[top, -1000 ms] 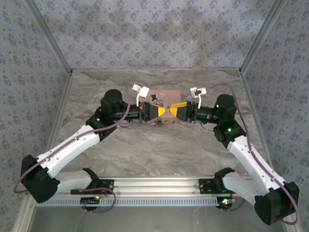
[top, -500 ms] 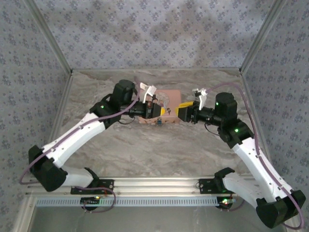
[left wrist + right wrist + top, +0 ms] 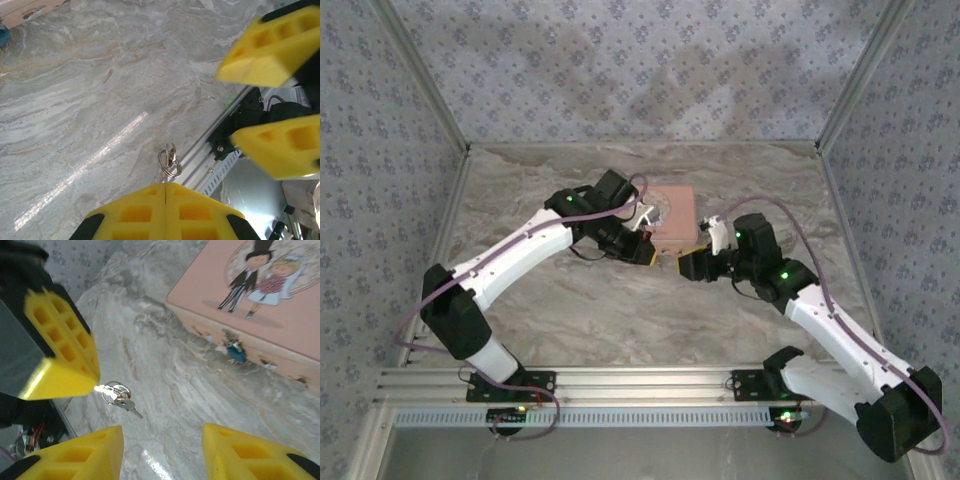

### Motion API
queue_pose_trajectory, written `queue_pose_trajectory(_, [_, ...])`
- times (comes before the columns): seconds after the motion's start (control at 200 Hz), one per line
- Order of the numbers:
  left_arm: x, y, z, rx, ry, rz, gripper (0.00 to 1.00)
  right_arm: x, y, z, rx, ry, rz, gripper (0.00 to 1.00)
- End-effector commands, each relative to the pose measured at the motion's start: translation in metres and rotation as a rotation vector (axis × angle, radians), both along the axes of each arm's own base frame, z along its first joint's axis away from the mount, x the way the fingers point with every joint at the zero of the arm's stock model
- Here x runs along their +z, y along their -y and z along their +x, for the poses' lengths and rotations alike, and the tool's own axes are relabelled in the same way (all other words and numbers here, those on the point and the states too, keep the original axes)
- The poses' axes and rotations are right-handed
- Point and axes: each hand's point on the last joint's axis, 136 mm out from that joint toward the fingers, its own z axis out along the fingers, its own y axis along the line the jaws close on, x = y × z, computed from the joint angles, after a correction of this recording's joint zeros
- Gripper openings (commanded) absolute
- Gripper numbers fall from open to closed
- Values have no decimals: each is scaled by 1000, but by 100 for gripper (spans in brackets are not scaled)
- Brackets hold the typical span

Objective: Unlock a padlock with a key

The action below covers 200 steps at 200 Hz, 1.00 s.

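Observation:
The padlock (image 3: 235,352) is a small teal lock hanging on the front wall of the pink tin (image 3: 260,315). My left gripper (image 3: 165,186) is shut on the key (image 3: 102,388), a pale silver key whose ring (image 3: 169,162) and a second key (image 3: 131,408) dangle past the fingertips. In the top view the left gripper (image 3: 645,252) sits just in front of the tin (image 3: 670,212). The right gripper (image 3: 682,266) faces it closely. My right gripper (image 3: 162,440) is open with nothing between its fingers, and the held key hangs just ahead of it, left of the padlock.
The marble table (image 3: 620,310) runs out in front of the tin. Patterned walls close in the back and both sides. An aluminium rail (image 3: 640,385) crosses the near edge by the arm bases. The right gripper's yellow fingers (image 3: 270,50) loom at the left wrist view's upper right.
Both grippers have drawn back from the tin's front wall toward the near side. The left arm lowered and turned its gripper, and the right gripper dropped lower and opened slightly.

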Motion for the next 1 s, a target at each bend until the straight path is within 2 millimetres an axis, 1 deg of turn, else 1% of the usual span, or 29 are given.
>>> queue_pose_trajectory(0.0, [14, 1, -10, -49, 2, -16, 0, 7, -18, -3, 49, 50, 34, 48])
queue_pose_trajectory(0.125, [19, 3, -11, -57, 6, -35, 0, 9, -26, -4, 61, 67, 42, 49])
queue_pose_trajectory(0.285, [18, 4, -13, -62, 4, -40, 0, 17, -34, -2, 74, 87, 51, 49])
queue_pose_trajectory(0.475, [23, 4, -15, -60, 19, -60, 0, 13, -43, -1, 88, 90, 12, 49])
queue_pose_trajectory(0.535, [24, 3, -15, -60, 18, -64, 0, 11, -40, 4, 53, 93, -3, 48])
queue_pose_trajectory(0.7, [22, 2, -17, -60, 17, -65, 0, 13, -30, 17, -38, 98, -7, 45])
queue_pose_trajectory(0.795, [22, 2, -17, -60, 19, -67, 0, 11, -20, 24, -88, 81, -9, 43])
queue_pose_trajectory(0.914, [19, 2, -17, -60, 21, -61, 0, 11, -12, 28, -126, 66, 15, 43])
queue_pose_trajectory(0.994, [17, 2, -17, -60, 18, -59, 0, 14, -10, 28, -135, 55, 43, 43])
